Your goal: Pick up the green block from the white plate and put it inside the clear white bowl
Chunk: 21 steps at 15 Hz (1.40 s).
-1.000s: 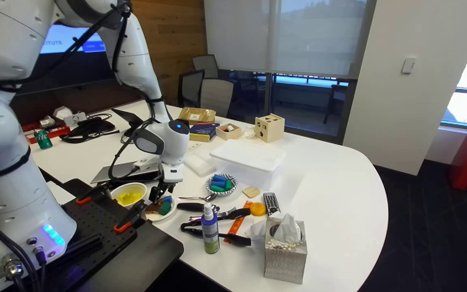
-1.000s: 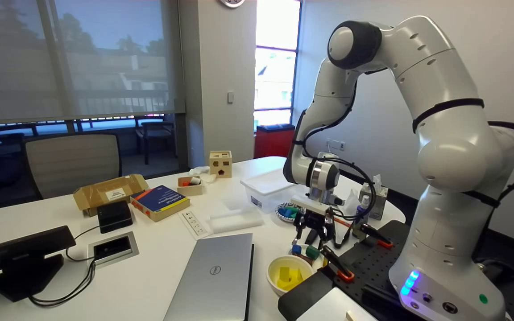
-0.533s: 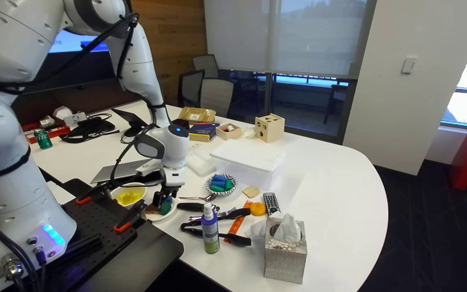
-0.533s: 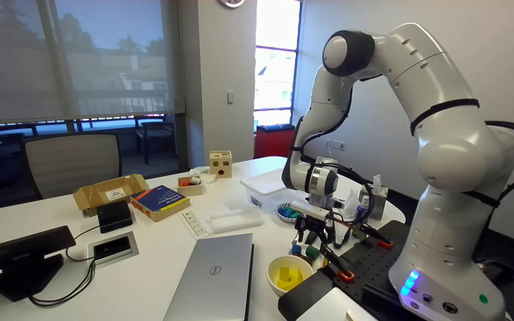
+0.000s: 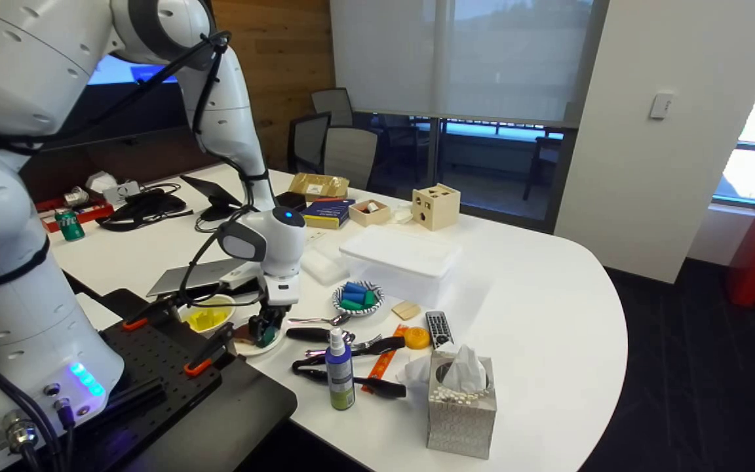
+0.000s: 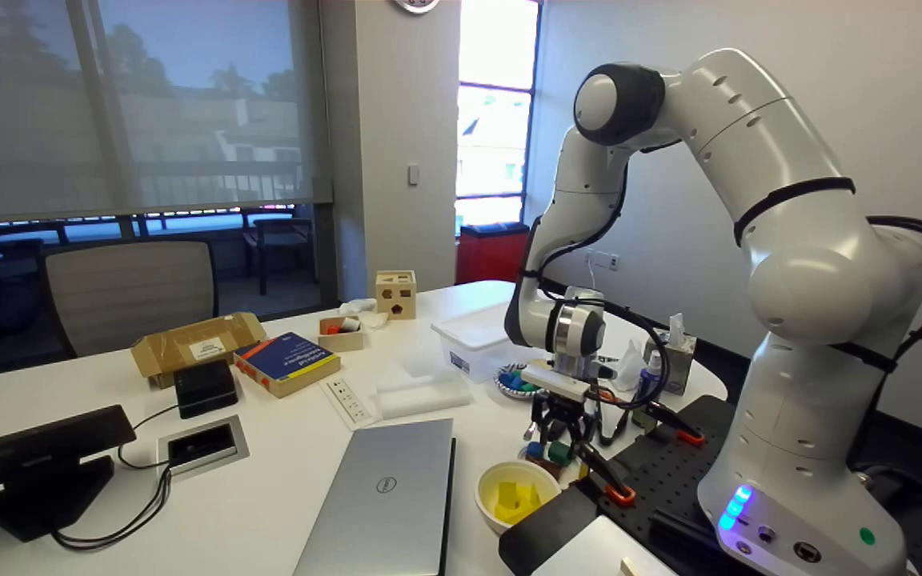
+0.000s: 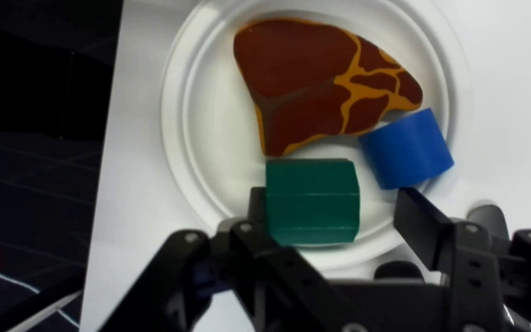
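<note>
My pincer point(image 7: 336, 207) has come lower, jaws wide apart, holding nothing; the green block point(image 7: 312, 203) lies between them, perhaps touching one, so gripping seems next.

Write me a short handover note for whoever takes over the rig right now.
Gripper: open over the white plate; in the wrist view the green block lies between the jaws, with a gap on its right; contact on its left is unclear.
Things: block on the plate with a brown piece and a blue block; white bowl beside the plate, holding yellow pieces.
Done: gripper positioned at the block; not yet gripped.
Left: close on the block, lift, place it in the bowl, release.
</note>
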Available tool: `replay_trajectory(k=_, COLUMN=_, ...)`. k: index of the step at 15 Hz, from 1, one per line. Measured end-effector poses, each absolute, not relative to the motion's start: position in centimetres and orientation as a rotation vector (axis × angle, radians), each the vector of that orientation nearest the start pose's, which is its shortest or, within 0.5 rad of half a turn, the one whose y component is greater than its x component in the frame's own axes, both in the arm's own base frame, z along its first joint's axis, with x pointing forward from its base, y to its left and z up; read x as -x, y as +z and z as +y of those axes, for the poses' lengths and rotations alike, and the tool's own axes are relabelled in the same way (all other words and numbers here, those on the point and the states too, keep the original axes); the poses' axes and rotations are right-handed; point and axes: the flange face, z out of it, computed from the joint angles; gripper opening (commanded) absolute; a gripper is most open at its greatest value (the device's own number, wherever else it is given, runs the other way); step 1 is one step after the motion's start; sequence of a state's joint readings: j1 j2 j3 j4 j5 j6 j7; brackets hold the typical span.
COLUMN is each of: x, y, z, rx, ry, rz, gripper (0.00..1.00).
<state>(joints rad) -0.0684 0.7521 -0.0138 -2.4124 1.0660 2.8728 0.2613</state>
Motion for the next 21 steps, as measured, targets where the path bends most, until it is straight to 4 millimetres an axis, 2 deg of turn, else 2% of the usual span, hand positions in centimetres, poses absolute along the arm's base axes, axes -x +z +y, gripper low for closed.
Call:
replay_trajectory(k=3, x=-37.0, y=-0.4, z=-8.3, rx=2.31, ry=0.369, rz=1.963, gripper=0.2)
replay_trajectory(k=11, x=-37.4, y=0.5, z=-7.8, rx=2.384, ry=0.262, rz=1.965, gripper=0.2)
replay_trajectory(k=18, x=-38.9, y=4.1, z=-6.4, rx=2.464, ry=0.102, rz=1.908, gripper=0.2)
replay_trajectory(k=21, x=-40.5, y=6.1, z=-5.8, rx=2.505, ry=0.041, rz=1.784, gripper=0.2)
